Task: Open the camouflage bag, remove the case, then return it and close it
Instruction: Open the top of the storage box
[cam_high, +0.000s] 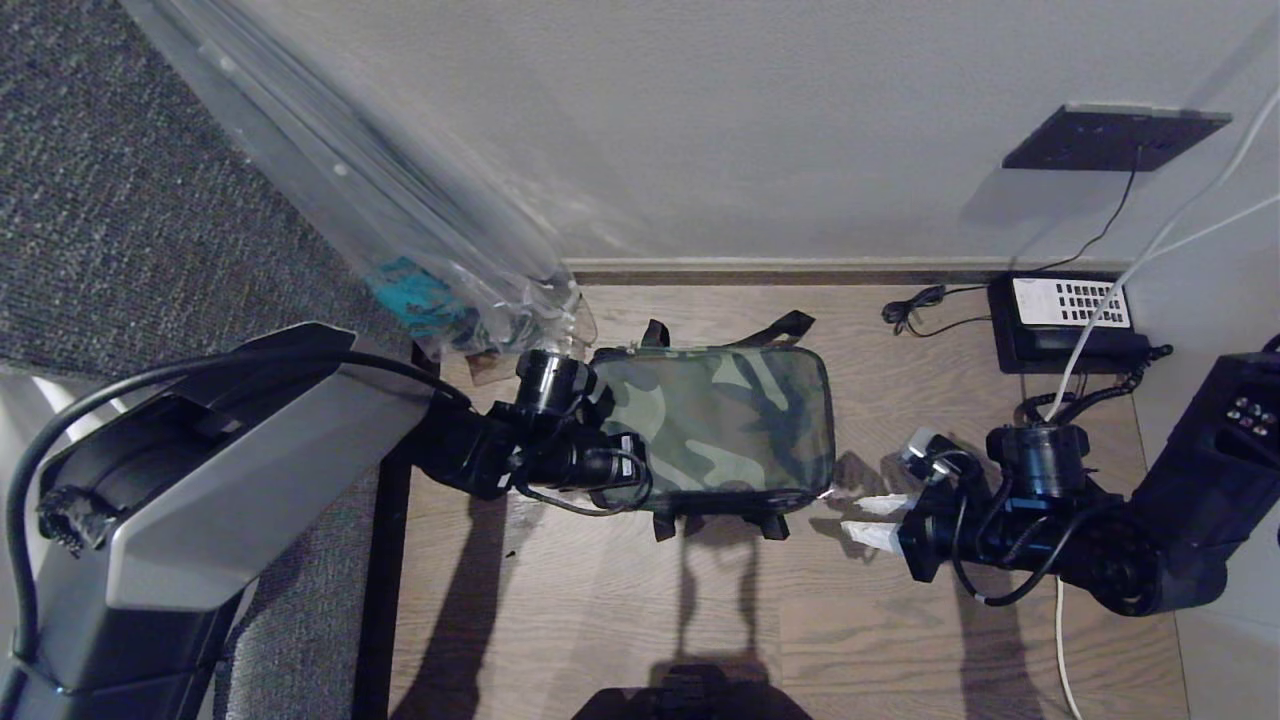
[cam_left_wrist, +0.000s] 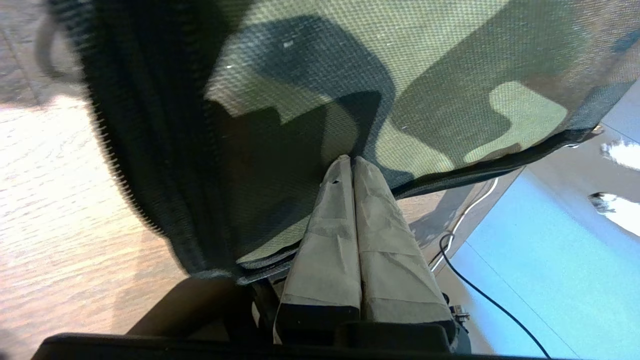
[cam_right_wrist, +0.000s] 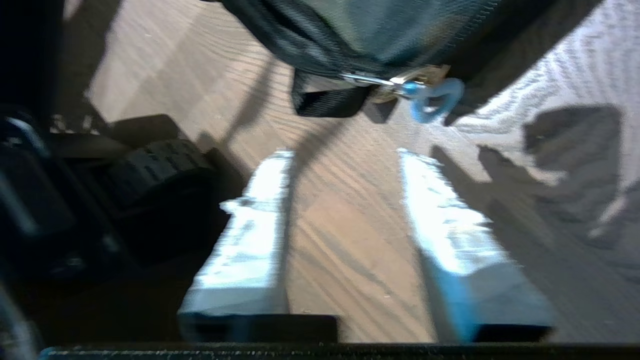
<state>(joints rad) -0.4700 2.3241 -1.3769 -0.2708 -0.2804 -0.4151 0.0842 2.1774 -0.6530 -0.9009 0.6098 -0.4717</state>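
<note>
While the camouflage bag (cam_high: 720, 425) lies zipped flat on the wooden floor, long axis left to right, the right hand (cam_high: 868, 520) stands open just off its right end, facing the zip pull (cam_right_wrist: 425, 92). Left hand (cam_left_wrist: 352, 165), closed and empty, presses the bag's left end. A wrapped umbrella (cam_high: 400, 200) leans behind; nothing blocks the pull.

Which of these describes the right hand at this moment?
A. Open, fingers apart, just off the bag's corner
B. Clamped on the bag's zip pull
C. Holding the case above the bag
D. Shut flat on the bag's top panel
A: the right hand has its two white fingers spread with bare wooden floor between them, short of the zip pull at the corner of the camouflage bag.
</note>
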